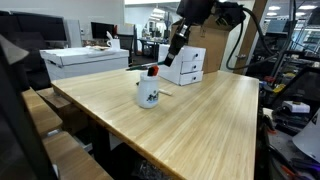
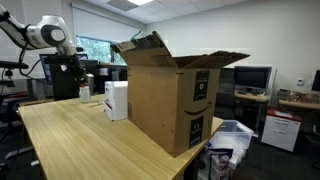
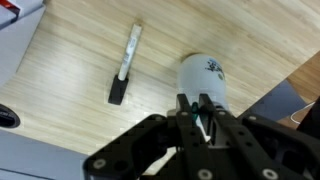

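A white mug [image 3: 203,78] with a dark print stands on the wooden table [image 3: 70,120], directly under my gripper [image 3: 195,102]. The jaws are shut on a thin marker [image 3: 195,107], of which only a teal and white bit shows between the fingers. In an exterior view the gripper [image 1: 170,60] hangs just above and behind the mug [image 1: 148,94], and a red tip [image 1: 153,72] shows at the mug's mouth. A second marker [image 3: 125,64], grey with a black cap, lies flat on the table left of the mug. The gripper [image 2: 78,72] is small and far away in the other exterior view.
A white drawer box [image 1: 188,66] stands on the table behind the mug. A large open cardboard box [image 2: 172,95] and a small white box [image 2: 116,100] occupy one end of the table [image 2: 70,140]. The table edge [image 3: 270,75] runs close beside the mug.
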You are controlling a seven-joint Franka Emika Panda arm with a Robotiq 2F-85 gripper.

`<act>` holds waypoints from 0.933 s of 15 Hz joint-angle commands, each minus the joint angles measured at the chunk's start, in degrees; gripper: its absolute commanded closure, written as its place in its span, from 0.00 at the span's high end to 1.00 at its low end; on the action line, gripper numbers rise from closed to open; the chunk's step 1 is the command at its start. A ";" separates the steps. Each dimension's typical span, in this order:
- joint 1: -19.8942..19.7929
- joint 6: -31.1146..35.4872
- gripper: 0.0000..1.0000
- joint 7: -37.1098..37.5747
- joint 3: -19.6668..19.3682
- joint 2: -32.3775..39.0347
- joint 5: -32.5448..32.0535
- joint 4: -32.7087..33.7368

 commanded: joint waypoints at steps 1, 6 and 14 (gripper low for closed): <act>0.42 -4.28 0.06 -3.96 0.04 -2.60 0.08 3.29; -0.07 -13.29 0.06 -6.88 0.39 -2.56 -2.78 9.69; 1.66 -32.05 0.06 -9.04 3.29 2.53 -7.72 19.85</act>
